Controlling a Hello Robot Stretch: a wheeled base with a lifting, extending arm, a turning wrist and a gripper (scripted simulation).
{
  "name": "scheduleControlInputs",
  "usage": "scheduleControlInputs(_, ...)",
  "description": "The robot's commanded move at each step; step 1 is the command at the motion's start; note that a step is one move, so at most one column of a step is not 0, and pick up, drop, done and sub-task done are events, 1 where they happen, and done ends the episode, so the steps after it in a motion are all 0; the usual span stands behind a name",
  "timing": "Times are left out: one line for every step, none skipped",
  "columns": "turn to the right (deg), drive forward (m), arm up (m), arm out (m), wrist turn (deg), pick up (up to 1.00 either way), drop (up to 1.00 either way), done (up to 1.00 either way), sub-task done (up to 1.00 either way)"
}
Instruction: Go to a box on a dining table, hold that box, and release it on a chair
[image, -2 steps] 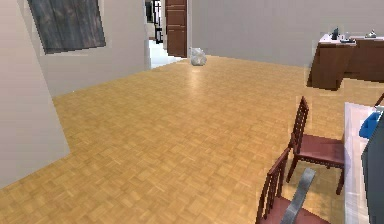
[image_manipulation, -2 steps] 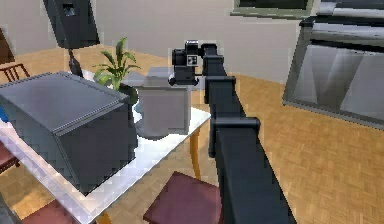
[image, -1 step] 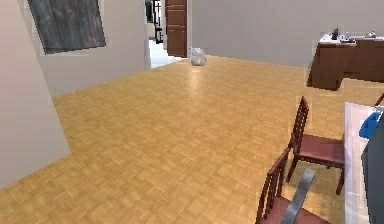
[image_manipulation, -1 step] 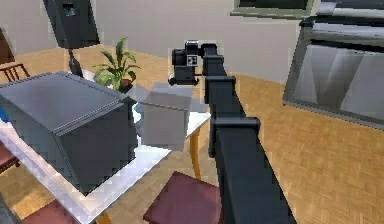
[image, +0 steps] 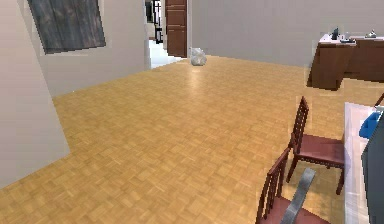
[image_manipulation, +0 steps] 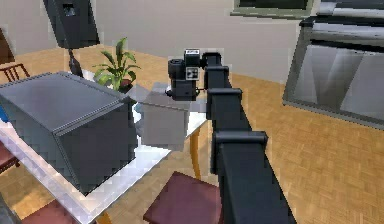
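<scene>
Gripper (image_manipulation: 176, 88) first: its dark body stands at the far end of the arm (image_manipulation: 235, 150), above the white dining table (image_manipulation: 150, 157). A pale box (image_manipulation: 160, 127) sits on the tabletop just below and behind the fingers, so I cannot tell whether the gripper holds anything. At the arm side view's left, a large dark grey box (image_manipulation: 72, 120) lies on the same table, just beside the pale one.

I judge the pale box the likelier target, since it is nearest the fingers. To take it well, the fingers should meet it squarely across its sides, and the lift should go straight up so the big box is not knocked. A dark red chair seat (image_manipulation: 185, 200) lies by the table near the arm's base and looks a handy place for the release.

Beyond the table stand a potted plant (image_manipulation: 118, 65) and a grey appliance (image_manipulation: 335, 65). The forward view adds two wooden chairs (image: 315, 140) along the table's edge, a blue thing (image: 372, 125) on its top, bare parquet floor (image: 170, 130) and a far desk (image: 345, 60).
</scene>
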Motion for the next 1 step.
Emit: scheduleControlInputs(0.0, 0.00, 0.00, 0.00, -45.0, 0.00, 0.00, 0.00, 0.00)
